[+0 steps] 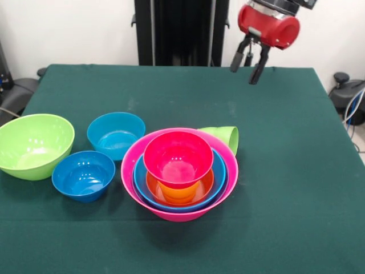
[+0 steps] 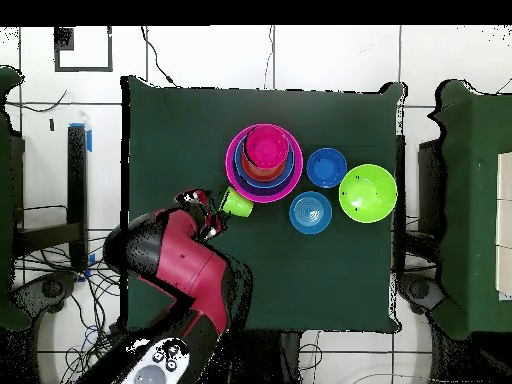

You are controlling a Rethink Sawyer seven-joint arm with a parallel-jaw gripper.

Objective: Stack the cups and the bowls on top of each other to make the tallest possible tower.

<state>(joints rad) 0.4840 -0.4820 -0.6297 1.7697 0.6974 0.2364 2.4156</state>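
The tower (image 1: pixel 179 171) (image 2: pixel 264 160) stands mid-table. Its base is a big pink bowl (image 1: pixel 171 216) (image 2: pixel 232 160) holding a blue bowl (image 1: pixel 220 177), orange pieces (image 1: pixel 179 191) and a red-pink bowl (image 1: pixel 178 157) on top. A lime green cup (image 1: pixel 225 137) (image 2: pixel 237 202) lies on its side against the pink bowl's far rim. Three bowls stand loose: lime green (image 1: pixel 34 145) (image 2: pixel 367 192), sky blue (image 1: pixel 116 134) (image 2: pixel 310 212) and dark blue (image 1: pixel 83 175) (image 2: pixel 326 167). My gripper (image 1: pixel 243 75) (image 2: pixel 205 215) hangs open and empty, high above the table's far side, apart from the cup.
The dark green table cloth (image 1: pixel 296 188) (image 2: pixel 180 120) covers the whole table. The three loose bowls cluster to one side of the tower. Chairs and cables lie beyond the table's side edges.
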